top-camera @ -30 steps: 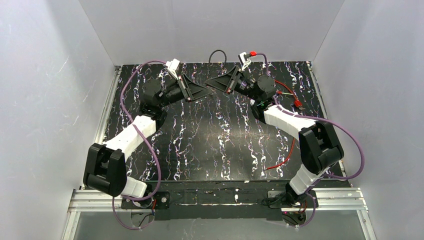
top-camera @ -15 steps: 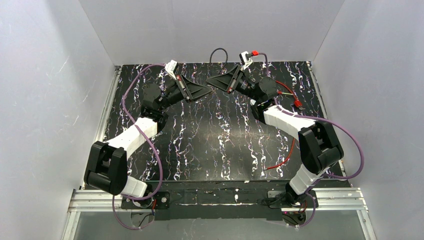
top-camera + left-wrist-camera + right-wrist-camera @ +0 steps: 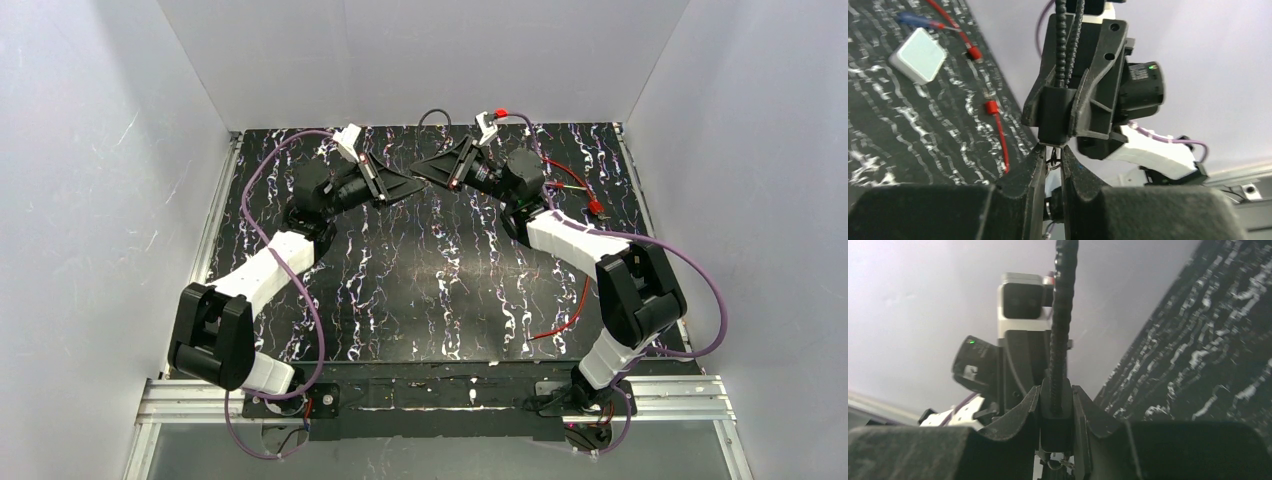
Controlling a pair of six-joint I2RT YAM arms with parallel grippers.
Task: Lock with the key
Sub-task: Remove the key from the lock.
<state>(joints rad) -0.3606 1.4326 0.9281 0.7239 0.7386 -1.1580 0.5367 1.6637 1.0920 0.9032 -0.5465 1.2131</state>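
Observation:
My right gripper [image 3: 1057, 390] is shut on the black lock body [image 3: 1057, 407]. The lock's ribbed black cable [image 3: 1063, 315] rises out of it. My left gripper [image 3: 1052, 150] is shut on the small key with its wire ring [image 3: 1053, 161], and the key's tip is at the underside of the lock body [image 3: 1054, 117]. In the top view the left gripper [image 3: 416, 185] and the right gripper [image 3: 424, 167] meet tip to tip above the back of the table, with the cable loop [image 3: 435, 112] behind them. The keyhole itself is hidden.
Red wires [image 3: 577, 188] lie at the back right, and another red wire [image 3: 560, 320] lies near the right arm's base. A small white box [image 3: 918, 55] and a blue-handled screwdriver [image 3: 913, 20] lie on the black marbled table [image 3: 430, 290]. White walls enclose three sides.
Both grippers have stayed tip to tip at the back. The right wrist has tilted a little and the cable loop stands lower. The left wrist has shifted slightly.

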